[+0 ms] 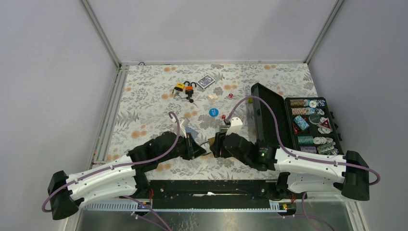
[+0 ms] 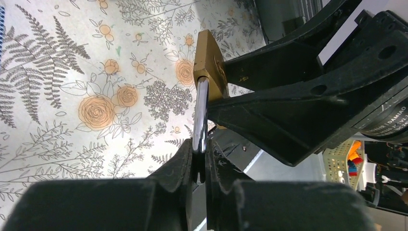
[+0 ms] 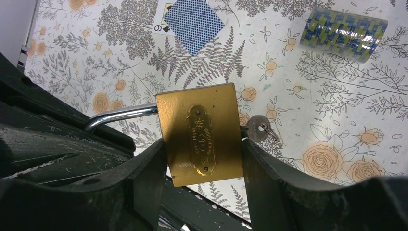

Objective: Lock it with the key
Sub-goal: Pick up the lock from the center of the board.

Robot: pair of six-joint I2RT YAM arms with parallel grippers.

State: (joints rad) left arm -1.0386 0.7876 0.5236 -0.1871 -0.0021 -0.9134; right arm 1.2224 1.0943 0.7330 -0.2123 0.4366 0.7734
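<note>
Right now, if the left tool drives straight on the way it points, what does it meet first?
The left tool pinches the silver steel shackle, so first comes the rectangular brass padlock body, clamped in the right tool. Depth is hard to judge.

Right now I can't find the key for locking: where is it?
In the right wrist view, the key pokes from the right side of the brass padlock, near centre, which the right claw clamps.

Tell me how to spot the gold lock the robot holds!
On the flowery table, look where the left gripper and right gripper meet. The square brass padlock is clamped between them. Unlike the yellow padlock and orange padlock far back, it is plain gold metal.
</note>
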